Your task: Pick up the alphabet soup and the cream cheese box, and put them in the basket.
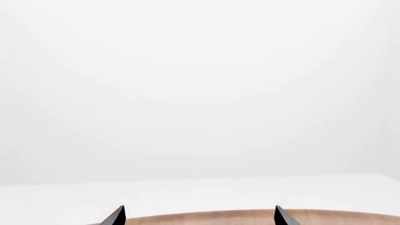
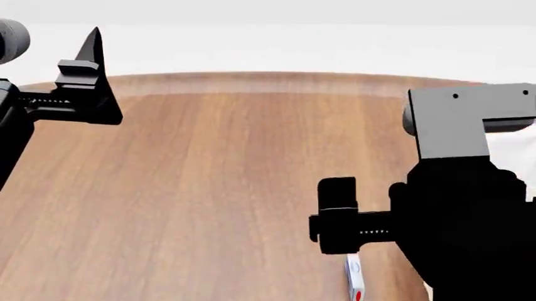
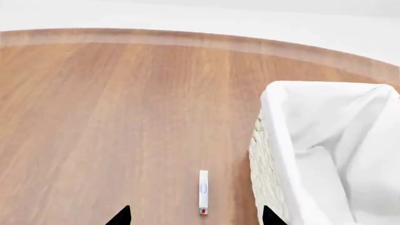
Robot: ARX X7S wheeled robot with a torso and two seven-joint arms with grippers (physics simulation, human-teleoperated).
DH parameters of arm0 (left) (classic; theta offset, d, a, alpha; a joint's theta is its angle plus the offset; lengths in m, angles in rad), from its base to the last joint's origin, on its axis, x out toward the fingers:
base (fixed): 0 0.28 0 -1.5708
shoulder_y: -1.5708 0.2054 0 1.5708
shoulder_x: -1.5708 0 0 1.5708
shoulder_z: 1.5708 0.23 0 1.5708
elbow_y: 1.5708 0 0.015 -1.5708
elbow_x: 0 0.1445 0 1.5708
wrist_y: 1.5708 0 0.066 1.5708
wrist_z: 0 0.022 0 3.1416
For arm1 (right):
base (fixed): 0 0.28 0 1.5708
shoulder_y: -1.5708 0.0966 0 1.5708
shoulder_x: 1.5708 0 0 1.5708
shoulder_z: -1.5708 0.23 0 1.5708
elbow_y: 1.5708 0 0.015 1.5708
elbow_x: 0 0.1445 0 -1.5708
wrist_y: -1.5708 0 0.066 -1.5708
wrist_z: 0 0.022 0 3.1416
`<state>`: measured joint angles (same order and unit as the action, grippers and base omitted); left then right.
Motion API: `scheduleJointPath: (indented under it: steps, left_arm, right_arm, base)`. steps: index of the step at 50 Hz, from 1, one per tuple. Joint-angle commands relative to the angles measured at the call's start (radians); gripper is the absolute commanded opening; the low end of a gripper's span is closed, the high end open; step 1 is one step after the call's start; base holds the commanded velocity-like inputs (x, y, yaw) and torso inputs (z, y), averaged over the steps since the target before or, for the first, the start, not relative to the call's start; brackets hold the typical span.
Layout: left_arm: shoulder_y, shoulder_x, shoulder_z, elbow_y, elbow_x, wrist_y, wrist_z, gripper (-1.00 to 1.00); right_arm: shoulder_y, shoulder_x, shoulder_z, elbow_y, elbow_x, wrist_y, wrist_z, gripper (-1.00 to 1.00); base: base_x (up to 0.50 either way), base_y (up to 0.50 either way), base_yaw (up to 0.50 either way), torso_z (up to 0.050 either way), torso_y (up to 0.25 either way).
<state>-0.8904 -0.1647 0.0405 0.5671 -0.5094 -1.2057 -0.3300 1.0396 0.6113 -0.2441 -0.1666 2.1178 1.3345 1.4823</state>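
The cream cheese box (image 3: 203,191) stands on its thin edge on the wooden table, white with a blue mark and a red mark. It also shows in the head view (image 2: 355,278), just below my right gripper. My right gripper (image 3: 195,216) is open above the table, its tips either side of the box and short of it. The basket (image 3: 325,154), pale wicker with a white cloth liner, stands right beside the box. My left gripper (image 1: 198,215) is open and empty, raised at the table's far left (image 2: 88,59). The alphabet soup is out of view.
The wooden table (image 2: 209,175) runs to a rounded far edge with a white floor and wall beyond. In the head view my right arm (image 2: 469,207) hides the basket and the table's right side.
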Motion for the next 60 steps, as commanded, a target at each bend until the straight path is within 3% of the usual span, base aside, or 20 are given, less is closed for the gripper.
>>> scheduleJointPath:
  steps: [1, 16, 33, 41, 47, 60]
  left_arm:
    - [0.007, -0.012, 0.009, -0.023, 0.003, 0.023, 0.0, 1.0]
    - [0.009, -0.023, 0.012, -0.045, 0.001, 0.039, -0.002, 1.0]
    - [0.007, -0.031, 0.028, -0.072, 0.006, 0.061, -0.008, 1.0]
    - [0.0, -0.036, 0.022, -0.089, 0.003, 0.067, -0.008, 1.0]
    - [0.008, -0.038, 0.03, -0.088, 0.003, 0.074, -0.011, 1.0]
    - [0.011, -0.043, 0.037, -0.107, 0.004, 0.09, -0.012, 1.0]
  right_arm:
    - [-0.069, 0.145, -0.156, -0.089, 0.199, -0.167, 0.083, 1.0]
    - [-0.296, 0.303, -0.221, -0.324, 0.265, -0.383, 0.029, 1.0]
    - [-0.618, 0.462, -0.044, -0.472, 0.202, -0.525, -0.094, 1.0]
    - [-0.983, 0.569, 0.19, -0.584, 0.139, -0.655, -0.184, 1.0]
    - [-1.144, 0.568, 0.306, -0.59, 0.094, -0.669, -0.244, 1.0]
    - [-1.302, 0.558, 0.44, -0.587, 0.076, -0.667, -0.269, 1.0]
  base:
    - [0.0, 0.0, 0.0, 0.0, 0.0]
    - [0.0, 0.0, 0.0, 0.0, 0.0]
    - [0.0, 0.0, 0.0, 0.0, 0.0]
    - [0.0, 0.0, 0.0, 0.0, 0.0]
    - [0.0, 0.0, 0.0, 0.0, 0.0]
    - [0.0, 0.0, 0.0, 0.0, 0.0]
